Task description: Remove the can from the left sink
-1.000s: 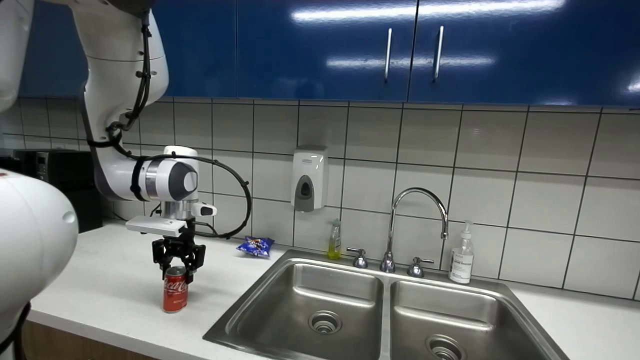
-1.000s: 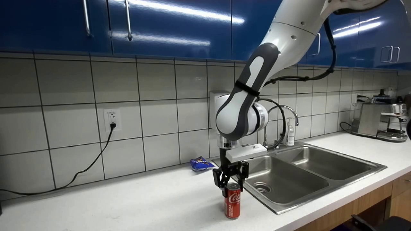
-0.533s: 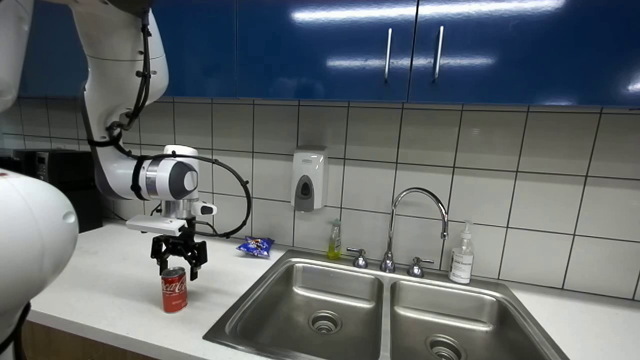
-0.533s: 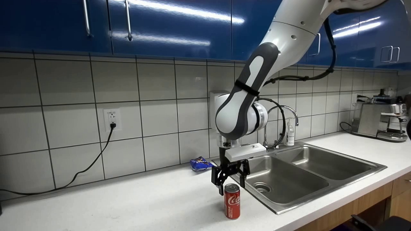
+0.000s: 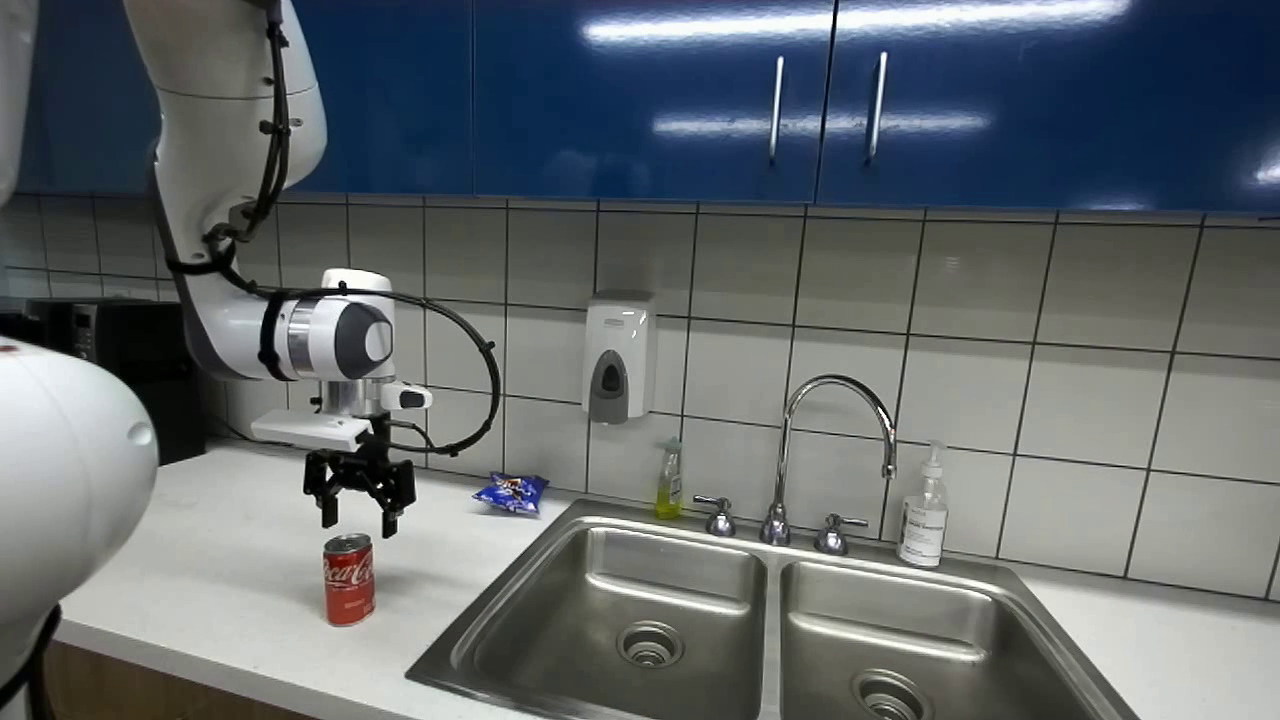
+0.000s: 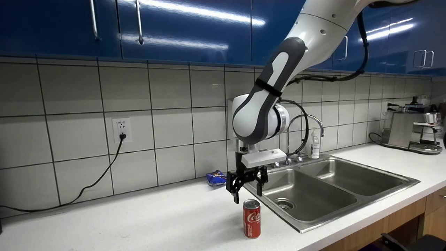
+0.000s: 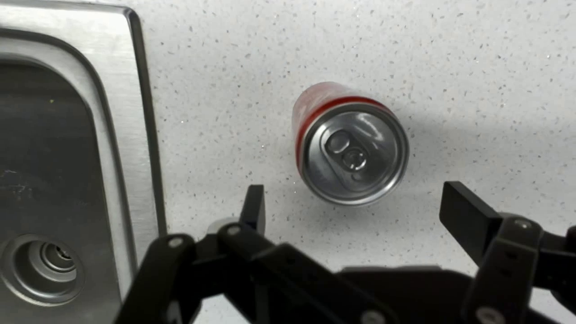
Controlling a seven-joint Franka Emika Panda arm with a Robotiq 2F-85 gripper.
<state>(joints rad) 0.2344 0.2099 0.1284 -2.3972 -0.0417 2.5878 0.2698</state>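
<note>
Wrist view: table [image 7: 225,90], white, speckled; left sink [image 7: 54,157], stainless steel, ran along one side. End effector [image 5: 360,524], in both exterior views: jaws spread, nothing held, hung over the table. Red Coca-Cola can [image 5: 349,580]: stood upright on the table, out of the left sink, near its rim, untouched by the jaws. Step in hand, as judged: the last, removal apparently done. Next move likely called for a straight lift, lest a jaw knock the can over. Surroundings: gooseneck faucet [image 5: 783,450], wall soap dispenser [image 5: 618,355], pump bottle [image 5: 922,530], blue snack packet [image 5: 512,493]; none seemed in the way.
</note>
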